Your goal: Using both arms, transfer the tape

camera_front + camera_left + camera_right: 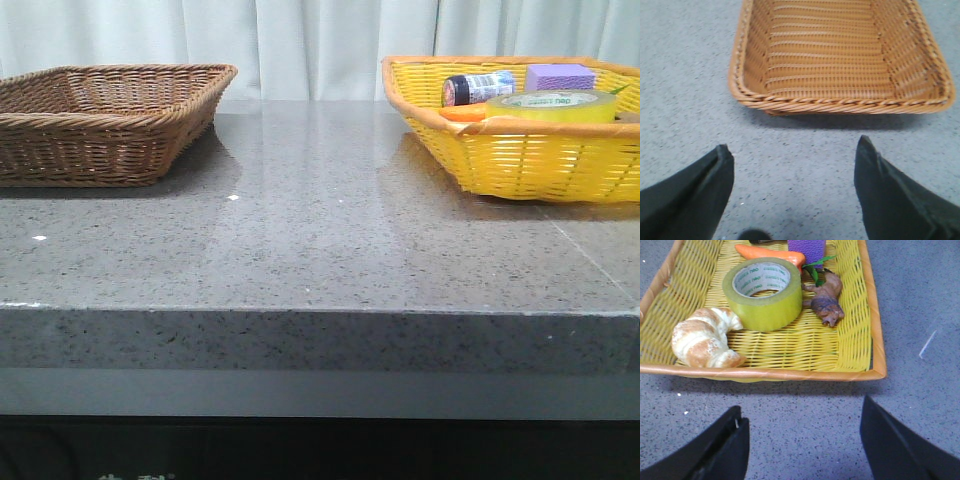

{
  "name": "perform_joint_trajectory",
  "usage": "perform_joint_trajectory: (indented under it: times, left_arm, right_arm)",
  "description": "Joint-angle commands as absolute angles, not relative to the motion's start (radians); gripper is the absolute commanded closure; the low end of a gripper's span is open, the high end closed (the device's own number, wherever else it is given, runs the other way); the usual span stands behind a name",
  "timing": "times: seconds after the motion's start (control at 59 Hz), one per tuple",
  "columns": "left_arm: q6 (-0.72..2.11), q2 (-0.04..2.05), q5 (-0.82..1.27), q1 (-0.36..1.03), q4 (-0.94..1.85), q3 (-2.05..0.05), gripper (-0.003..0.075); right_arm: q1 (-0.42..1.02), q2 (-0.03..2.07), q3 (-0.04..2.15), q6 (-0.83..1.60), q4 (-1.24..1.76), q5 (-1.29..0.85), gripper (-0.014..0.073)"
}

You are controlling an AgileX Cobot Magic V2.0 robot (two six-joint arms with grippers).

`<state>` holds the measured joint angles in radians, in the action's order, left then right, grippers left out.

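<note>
The yellow tape roll (763,294) lies flat in the yellow basket (765,374), its white core with green print facing up. In the front view the tape (552,105) shows at the basket's (540,165) near right side. My right gripper (801,412) is open and empty above bare table, short of the basket's near rim. My left gripper (792,150) is open and empty above bare table, just before the brown wicker basket (840,102). Neither gripper shows in the front view.
The yellow basket also holds a croissant (705,337), a carrot (770,253), a purple block (807,247), a brown toy figure (826,299) and a small dark bottle (478,88). The brown basket (100,125) stands at the table's back left. The table's front edge (320,310) is near.
</note>
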<state>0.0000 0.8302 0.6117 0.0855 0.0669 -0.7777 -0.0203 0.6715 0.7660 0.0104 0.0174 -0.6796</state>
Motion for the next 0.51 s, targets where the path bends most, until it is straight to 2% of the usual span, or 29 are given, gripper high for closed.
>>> perform_joint_trajectory:
  times: [0.0,0.237,0.491]
  left_arm:
    - [0.0,0.827,0.52,0.138,0.08,-0.811,0.0209]
    - [0.0,0.827,0.51,0.336,0.08,-0.811,0.0209]
    - [0.0,0.827,0.496,0.426,0.08,-0.811,0.0209]
  right_arm:
    - [-0.026,0.709,0.83,0.015,0.038,-0.633,0.0086]
    - [-0.026,0.897,1.011,0.015,0.112,-0.744,0.0086]
    - [-0.026,1.157,1.229,0.015,0.127,-0.832,0.0088]
